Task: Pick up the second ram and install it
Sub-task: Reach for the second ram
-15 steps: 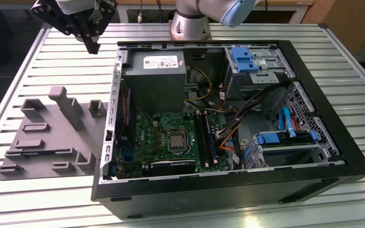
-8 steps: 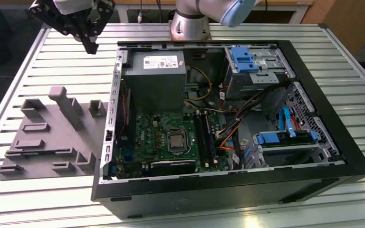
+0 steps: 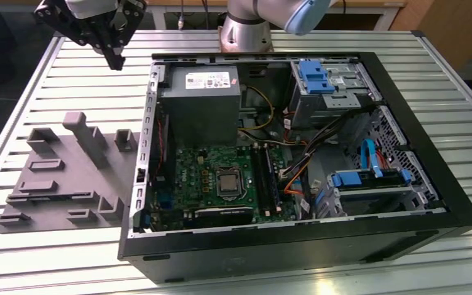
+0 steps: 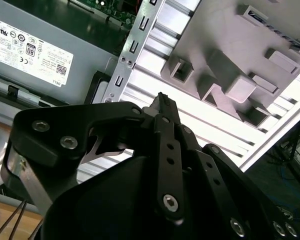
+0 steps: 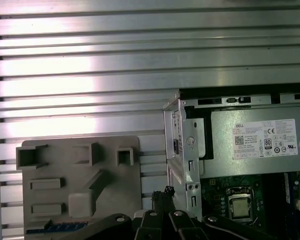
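My gripper hangs high over the slatted table, beyond the far left corner of the open computer case in the exterior view. Its fingertips meet at a point with nothing between them, so it is shut and empty. Well below it lies the grey holder block, beside the case. In the first wrist view a thin dark-blue strip with small chips, the second ram, rests in a slot along one edge of the holder. The green motherboard with its long black slots sits inside the case.
Inside the case are a grey power supply, drive cages with blue clips and loose orange and black cables. The arm's base stands behind the case. The aluminium table runs around the holder.
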Robot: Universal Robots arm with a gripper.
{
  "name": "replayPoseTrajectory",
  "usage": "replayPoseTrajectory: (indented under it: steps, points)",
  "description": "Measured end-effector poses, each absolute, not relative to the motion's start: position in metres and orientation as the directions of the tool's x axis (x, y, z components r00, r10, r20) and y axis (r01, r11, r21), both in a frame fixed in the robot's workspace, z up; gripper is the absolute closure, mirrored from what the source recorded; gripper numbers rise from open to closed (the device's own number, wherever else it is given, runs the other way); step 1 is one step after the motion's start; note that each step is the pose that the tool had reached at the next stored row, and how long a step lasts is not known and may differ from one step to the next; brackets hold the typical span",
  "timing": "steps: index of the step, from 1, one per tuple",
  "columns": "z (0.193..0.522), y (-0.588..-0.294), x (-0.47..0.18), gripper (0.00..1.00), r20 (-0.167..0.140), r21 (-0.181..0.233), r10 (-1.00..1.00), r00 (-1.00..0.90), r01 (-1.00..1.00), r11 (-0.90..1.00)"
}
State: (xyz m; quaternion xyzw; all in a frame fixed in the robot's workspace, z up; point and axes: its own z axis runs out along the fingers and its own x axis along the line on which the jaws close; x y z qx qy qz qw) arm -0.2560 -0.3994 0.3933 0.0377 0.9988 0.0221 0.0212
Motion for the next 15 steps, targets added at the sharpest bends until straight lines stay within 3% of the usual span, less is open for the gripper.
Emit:
replayPoseTrajectory:
  steps: [15]
  points:
    - [0.3933,-0.3996,-0.2629,0.89,-0.041,0.046,0.076,-0.996,0.074,0.996]
